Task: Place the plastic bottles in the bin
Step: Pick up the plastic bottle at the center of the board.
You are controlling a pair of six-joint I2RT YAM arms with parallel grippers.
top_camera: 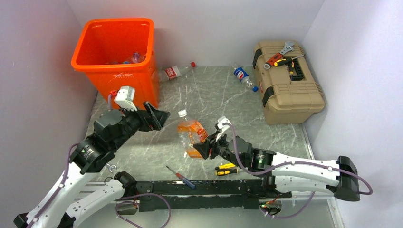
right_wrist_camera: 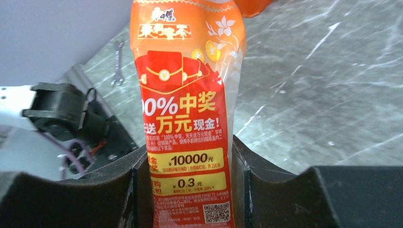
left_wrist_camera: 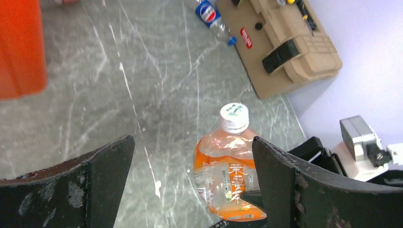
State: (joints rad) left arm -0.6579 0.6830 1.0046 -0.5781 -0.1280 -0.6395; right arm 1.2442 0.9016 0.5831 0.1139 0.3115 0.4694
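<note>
Our left arm (top_camera: 71,183) stands bent at the elbow, its wrist raised and angled toward the middle of the table. Our left gripper (top_camera: 160,115) has its jaws spread wide and grips nothing. Our right arm (top_camera: 304,172) lies low, stretched to the left along the near edge. Our right gripper (top_camera: 205,149) is clamped on the lower part of the orange-labelled bottle (top_camera: 191,134), with both fingers (right_wrist_camera: 128,190) pressed flat against its sides.

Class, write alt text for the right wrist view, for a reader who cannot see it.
The right gripper is shut on an orange-labelled plastic bottle, its label filling the centre. Behind lies a grey marbled table.
</note>
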